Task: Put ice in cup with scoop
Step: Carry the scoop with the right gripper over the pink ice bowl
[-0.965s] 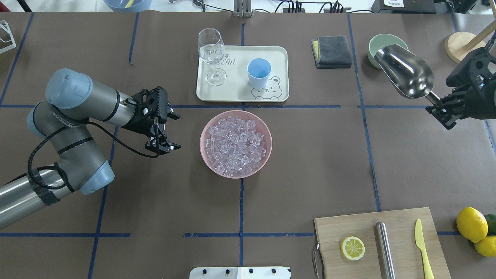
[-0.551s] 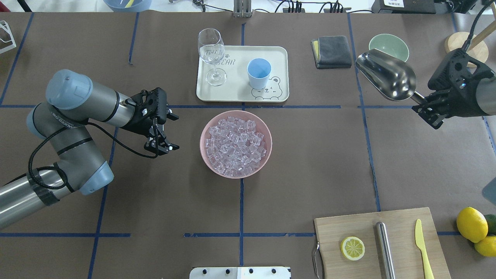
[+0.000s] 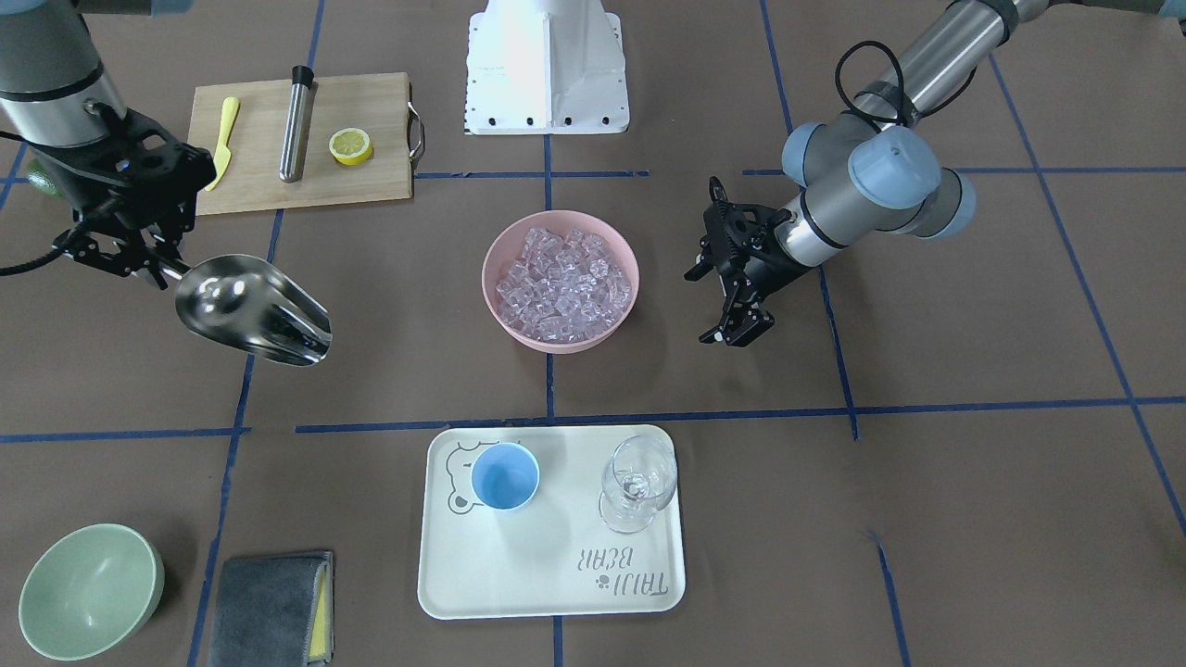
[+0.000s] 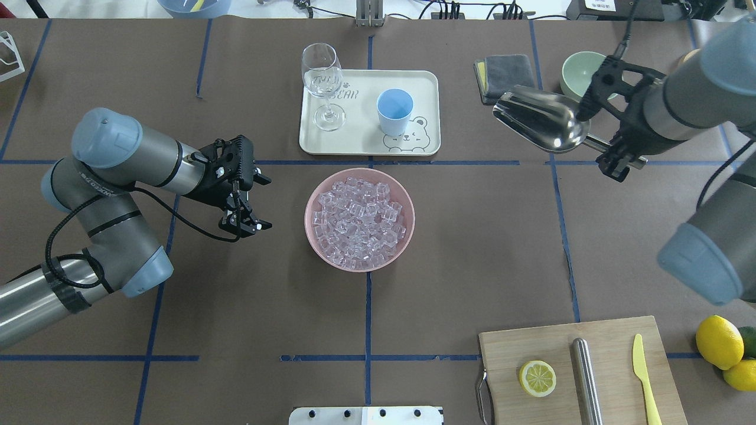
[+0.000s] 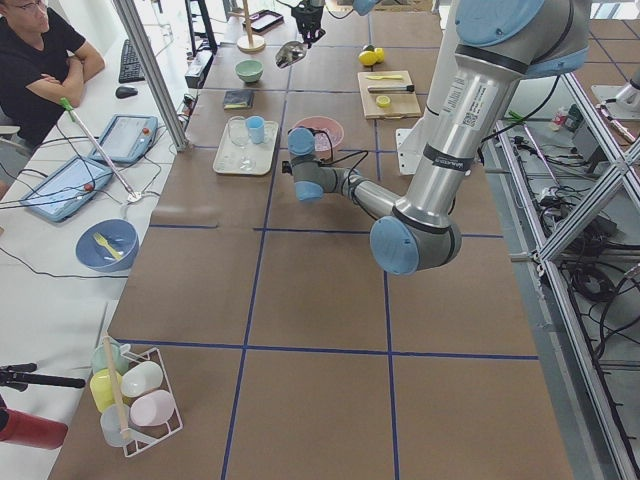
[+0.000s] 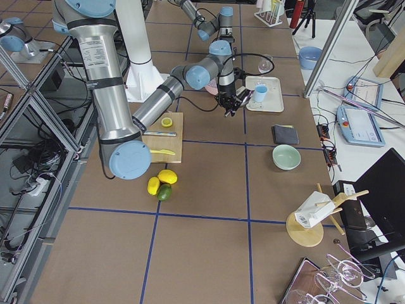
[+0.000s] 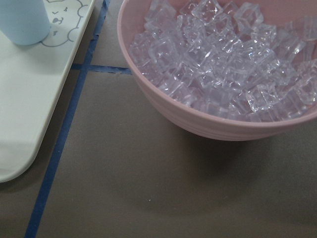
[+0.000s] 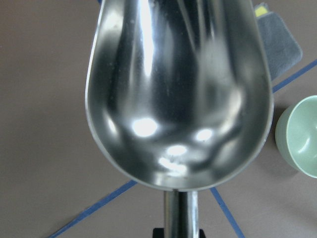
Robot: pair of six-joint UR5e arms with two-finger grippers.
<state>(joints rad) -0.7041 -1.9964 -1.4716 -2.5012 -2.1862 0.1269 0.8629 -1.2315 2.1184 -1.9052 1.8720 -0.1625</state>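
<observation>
The ice (image 4: 359,218) is a heap of clear cubes filling a pink bowl (image 4: 311,200) at mid-table; it also shows in the front view (image 3: 561,278) and the left wrist view (image 7: 223,64). The light-blue cup (image 4: 394,111) stands empty on a cream tray (image 4: 354,139) behind the bowl. My right gripper (image 4: 617,159) is shut on the rod handle of the steel scoop (image 4: 540,121), held in the air right of the tray. The scoop's trough (image 8: 178,89) is empty. My left gripper (image 4: 263,202) hangs open just left of the bowl, holding nothing.
A wine glass (image 4: 322,82) shares the tray. A grey cloth (image 4: 502,74) and a pale green bowl (image 4: 576,74) lie behind the scoop. Near front right, a cutting board (image 4: 608,354) carries half a lemon, a steel cylinder and a yellow knife, with lemons (image 4: 717,342) beside it.
My right arm has carried the scoop leftward, from beside the green bowl to near the grey cloth. The left arm has barely shifted.
</observation>
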